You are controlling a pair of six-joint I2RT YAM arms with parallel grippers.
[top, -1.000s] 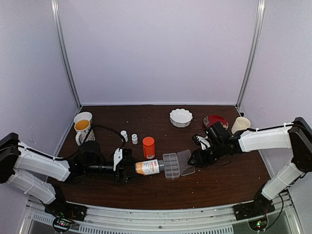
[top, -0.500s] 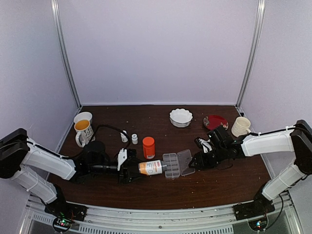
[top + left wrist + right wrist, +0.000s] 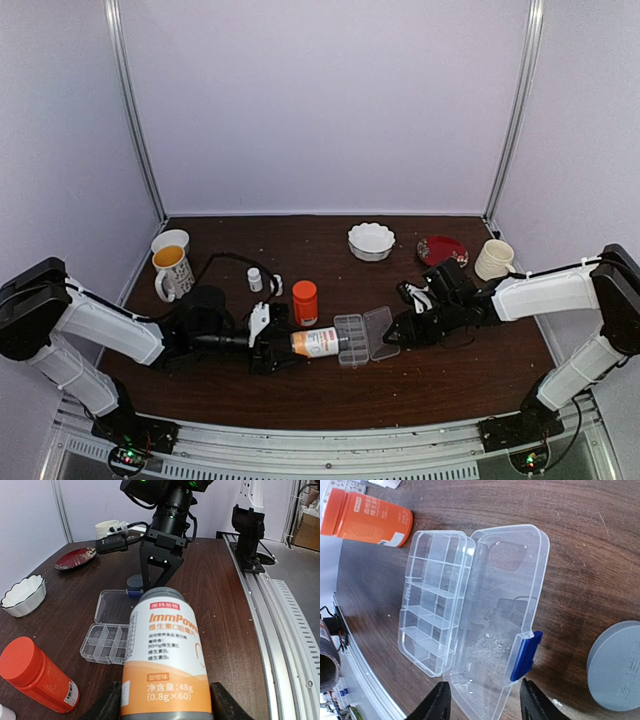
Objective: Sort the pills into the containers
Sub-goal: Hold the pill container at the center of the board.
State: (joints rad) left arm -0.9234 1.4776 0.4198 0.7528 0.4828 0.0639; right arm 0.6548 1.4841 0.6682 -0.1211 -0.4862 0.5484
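Note:
My left gripper (image 3: 277,345) (image 3: 167,707) is shut on a white-and-orange bottle (image 3: 318,343) (image 3: 167,650), gripped near its base. The bottle lies level with its uncapped mouth at the clear organizer box (image 3: 351,340) (image 3: 102,642) (image 3: 435,600). The box's containers look empty. Its hinged lid (image 3: 381,333) (image 3: 500,615) lies flat open, with a blue latch (image 3: 525,655). My right gripper (image 3: 402,330) (image 3: 482,702) is open just above the lid's latch edge, one finger (image 3: 437,702) on each side, holding nothing. No pills show.
A grey cap (image 3: 617,665) (image 3: 135,583) lies right of the lid. An orange bottle (image 3: 305,302) (image 3: 37,680) stands behind the box, with two tiny white bottles (image 3: 255,279) to its left. A mug (image 3: 170,262), white bowl (image 3: 371,241), red plate (image 3: 441,249) and cream cup (image 3: 493,259) sit farther back.
My left arm has carried the bottle rightward until its mouth reached the organizer box. My right gripper shifted slightly and stays at the lid.

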